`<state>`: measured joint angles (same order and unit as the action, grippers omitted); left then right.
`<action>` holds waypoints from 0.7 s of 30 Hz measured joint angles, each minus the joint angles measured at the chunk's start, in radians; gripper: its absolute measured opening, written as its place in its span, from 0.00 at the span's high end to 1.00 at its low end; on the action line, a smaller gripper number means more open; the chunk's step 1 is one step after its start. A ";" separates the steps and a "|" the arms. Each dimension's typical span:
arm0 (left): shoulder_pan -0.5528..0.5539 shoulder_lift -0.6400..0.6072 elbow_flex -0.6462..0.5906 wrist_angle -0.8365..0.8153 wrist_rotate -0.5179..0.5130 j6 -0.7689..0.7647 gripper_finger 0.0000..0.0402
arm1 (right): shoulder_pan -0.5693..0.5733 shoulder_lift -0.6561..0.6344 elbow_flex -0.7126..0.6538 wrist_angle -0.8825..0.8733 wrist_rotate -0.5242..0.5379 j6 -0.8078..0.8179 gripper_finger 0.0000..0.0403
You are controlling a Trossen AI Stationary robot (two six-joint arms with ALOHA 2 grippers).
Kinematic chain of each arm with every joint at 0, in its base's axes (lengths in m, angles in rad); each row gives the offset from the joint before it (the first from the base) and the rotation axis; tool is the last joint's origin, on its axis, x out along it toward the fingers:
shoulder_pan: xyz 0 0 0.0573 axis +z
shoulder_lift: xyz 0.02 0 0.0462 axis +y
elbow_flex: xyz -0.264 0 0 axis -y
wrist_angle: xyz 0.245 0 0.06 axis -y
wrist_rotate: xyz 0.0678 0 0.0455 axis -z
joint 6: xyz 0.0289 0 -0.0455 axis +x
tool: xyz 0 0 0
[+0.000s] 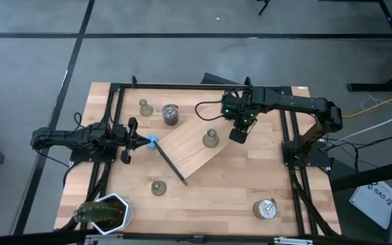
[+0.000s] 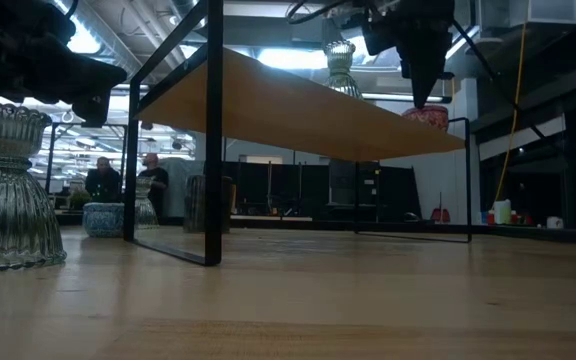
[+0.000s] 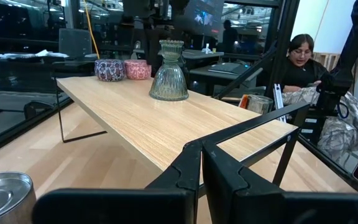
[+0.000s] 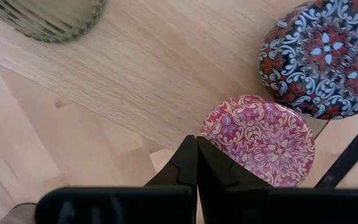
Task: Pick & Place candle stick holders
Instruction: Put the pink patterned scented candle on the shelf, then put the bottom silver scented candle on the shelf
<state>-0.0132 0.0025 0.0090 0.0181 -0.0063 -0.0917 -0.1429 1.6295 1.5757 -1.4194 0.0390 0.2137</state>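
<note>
High view: 3 olive-green ribbed bell-shaped candle stick holders show. 1 stands on the raised pale wooden shelf, placed centre; 1 far left on the worktop; 1 near. The left claw, pressed together and empty, rests at the shelf's left corner. The right claw, also together and empty, hangs just right of the shelf holder. A round silver tin stands far, another near right; contents unclear.

Low view: a holder stands left on the worktop.

Left wrist view: the shelf holder stands upright, apparently already placed.

Right wrist view: 2 patterned round tins, pink and dark blue, lidded, lie below.
</note>
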 joint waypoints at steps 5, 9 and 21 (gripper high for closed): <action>0.000 0.000 0.000 0.000 0.000 0.000 0.97 | 0.000 0.000 0.000 -0.018 0.023 0.007 1.00; 0.000 0.000 0.000 0.000 0.000 0.000 0.97 | 0.000 0.000 0.000 -0.025 0.040 0.007 1.00; 0.000 0.000 0.000 0.000 0.000 0.000 0.97 | 0.003 -0.003 0.063 -0.055 0.039 -0.018 1.00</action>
<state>-0.0134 0.0025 0.0088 0.0181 -0.0066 -0.0916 -0.1396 1.6263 1.6382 -1.4746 0.0784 0.1955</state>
